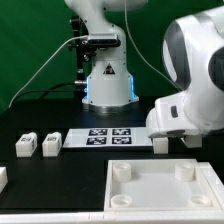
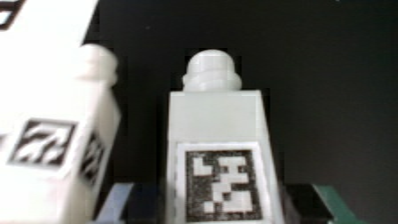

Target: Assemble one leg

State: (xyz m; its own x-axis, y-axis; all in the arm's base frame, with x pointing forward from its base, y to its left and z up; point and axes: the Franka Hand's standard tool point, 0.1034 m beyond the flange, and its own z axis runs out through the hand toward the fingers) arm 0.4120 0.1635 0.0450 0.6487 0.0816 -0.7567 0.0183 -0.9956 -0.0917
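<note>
In the wrist view a leg [image 2: 217, 130], a white block with a rounded peg on one end and a black-and-white tag on its face, lies between my gripper's [image 2: 221, 205] dark fingers [image 2: 135, 202]. The gripper is closed on it. A second leg [image 2: 63, 130] lies right beside it. In the exterior view a leg [image 1: 160, 143] lies under the arm's white head at the right, where my gripper [image 1: 168, 128] is mostly hidden. Two more legs [image 1: 24, 145] [image 1: 50, 143] stand at the left.
The marker board [image 1: 105, 137] lies mid-table on the black surface. The large white slab [image 1: 165, 200] with round corner sockets lies at the front. A white part [image 1: 3, 178] shows at the exterior view's left edge. The arm's base [image 1: 105, 85] stands at the back.
</note>
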